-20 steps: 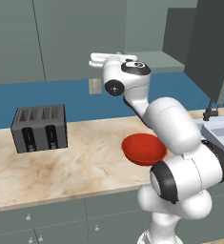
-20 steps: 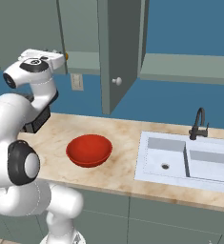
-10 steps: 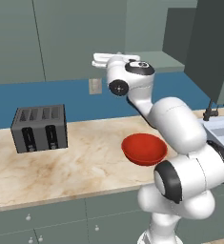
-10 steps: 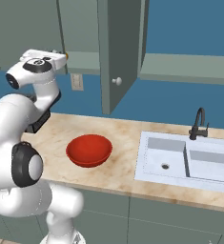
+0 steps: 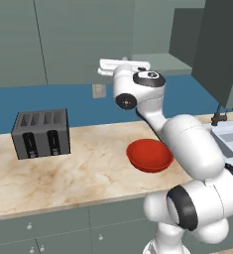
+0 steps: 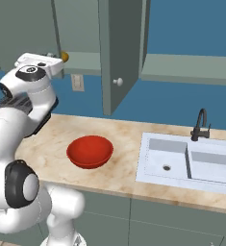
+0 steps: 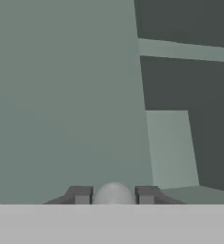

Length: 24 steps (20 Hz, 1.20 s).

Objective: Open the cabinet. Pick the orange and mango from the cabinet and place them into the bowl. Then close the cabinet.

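Where the cabinet's (image 7: 61, 95) slightly open left door met the dark opening beside it, its small pale knob (image 7: 113, 194) sat squarely between the two dark finger tips (image 7: 80, 193). The gripper (image 7: 113, 195) was pinched narrow on that knob, with the door face flat and directly ahead of the hand. The knob lay at the door's free edge, next to the exposed shelf, so the pull probably had to come straight back toward the robot and then arc away from the opening. The right door (image 6: 124, 48) already stood swung out. A small orange-yellow round, likely the orange (image 6: 64, 56), peeked from the shelf just beside the hand. Well below, the bowl (image 6: 89, 151) waited on the counter (image 6: 129, 144).
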Tool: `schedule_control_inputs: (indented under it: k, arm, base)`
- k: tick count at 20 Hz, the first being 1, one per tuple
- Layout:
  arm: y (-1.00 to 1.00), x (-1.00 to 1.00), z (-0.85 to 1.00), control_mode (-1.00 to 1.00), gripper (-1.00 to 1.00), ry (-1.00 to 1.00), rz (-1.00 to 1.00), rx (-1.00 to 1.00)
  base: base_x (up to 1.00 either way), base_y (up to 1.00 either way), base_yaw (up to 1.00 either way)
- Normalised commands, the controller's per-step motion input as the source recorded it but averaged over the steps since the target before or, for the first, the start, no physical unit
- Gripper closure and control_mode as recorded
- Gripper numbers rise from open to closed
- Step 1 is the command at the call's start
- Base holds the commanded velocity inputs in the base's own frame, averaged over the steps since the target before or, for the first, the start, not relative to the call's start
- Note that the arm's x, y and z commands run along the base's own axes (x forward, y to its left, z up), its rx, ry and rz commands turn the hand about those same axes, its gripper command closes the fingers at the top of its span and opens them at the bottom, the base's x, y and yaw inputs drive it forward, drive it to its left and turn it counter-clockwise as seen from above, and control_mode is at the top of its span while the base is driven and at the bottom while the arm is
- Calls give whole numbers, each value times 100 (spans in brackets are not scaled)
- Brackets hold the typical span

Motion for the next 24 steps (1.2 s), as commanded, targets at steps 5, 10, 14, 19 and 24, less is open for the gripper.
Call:
schedule_control_inputs:
  k: [5,10,14,19,24]
  arm:
    - [60,-91,20,-100,100,0,-14,0]
    - [73,-99,24,-100,100,0,-18,0]
    - [86,-99,22,-100,100,0,-20,-2]
    - [89,-85,20,-100,100,0,-19,-6]
    - [22,-9,0,-100,-100,2,-1,-3]
  base:
    - [0,0,0]
    - [0,0,0]
    - [0,0,0]
    - [0,0,0]
    - [0,0,0]
